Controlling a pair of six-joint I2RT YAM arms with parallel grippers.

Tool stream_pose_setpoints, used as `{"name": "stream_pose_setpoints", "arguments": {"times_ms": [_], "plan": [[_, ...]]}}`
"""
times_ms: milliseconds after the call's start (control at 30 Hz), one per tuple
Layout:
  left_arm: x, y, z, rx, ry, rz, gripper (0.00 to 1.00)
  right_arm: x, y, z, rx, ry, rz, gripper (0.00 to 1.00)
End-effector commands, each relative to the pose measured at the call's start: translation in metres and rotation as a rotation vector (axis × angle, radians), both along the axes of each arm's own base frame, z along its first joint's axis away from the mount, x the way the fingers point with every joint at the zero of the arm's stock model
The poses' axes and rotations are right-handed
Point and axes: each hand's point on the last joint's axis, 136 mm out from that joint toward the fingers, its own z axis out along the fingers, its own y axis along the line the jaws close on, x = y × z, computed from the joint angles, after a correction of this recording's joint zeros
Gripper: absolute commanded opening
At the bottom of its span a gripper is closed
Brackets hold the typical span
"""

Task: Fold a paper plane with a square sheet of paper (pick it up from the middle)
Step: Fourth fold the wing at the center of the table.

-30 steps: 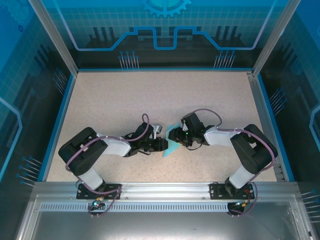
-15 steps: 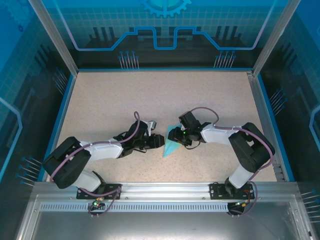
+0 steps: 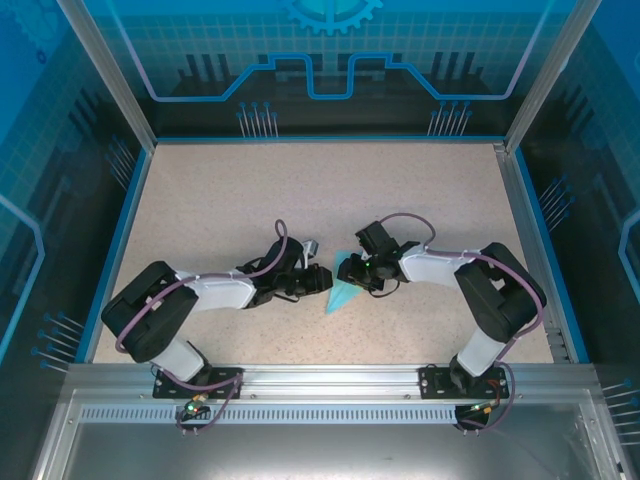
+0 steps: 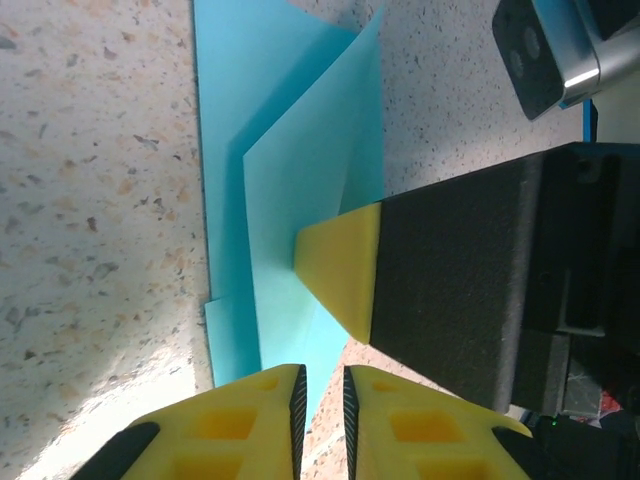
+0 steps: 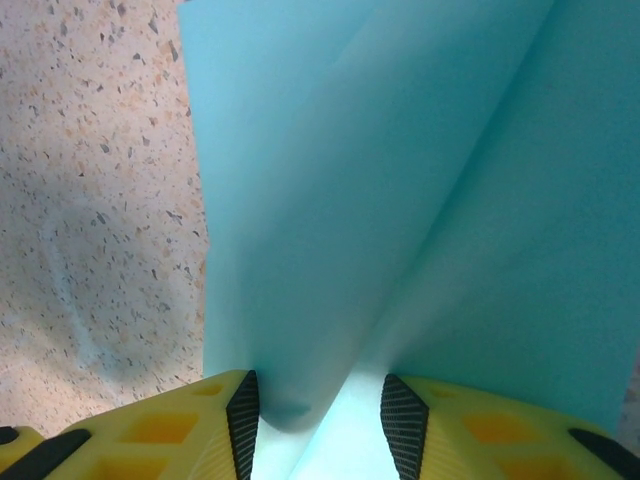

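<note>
Nothing readable from my end: no words, numbers or brand marks on anything I can see. The closest thing to a sign is the blue gear emblem [image 3: 333,12] at the top of the back wall panel [image 3: 330,50], and it's a plain graphic with no lettering on it.
</note>
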Motion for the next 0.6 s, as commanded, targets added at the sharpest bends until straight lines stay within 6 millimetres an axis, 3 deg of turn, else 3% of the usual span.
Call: {"name": "stream_pose_setpoints", "arguments": {"times_ms": [0,567], "plan": [[0.006,-0.006,0.004,-0.020,0.012,-0.007,0.20,-0.034,-0.037,-0.048,-0.201,0.144,0.008,0.44],[0.004,-0.007,-0.014,0.012,0.059,-0.023,0.02,-0.044,-0.035,-0.064,-0.242,0.260,0.038,0.46]]}}
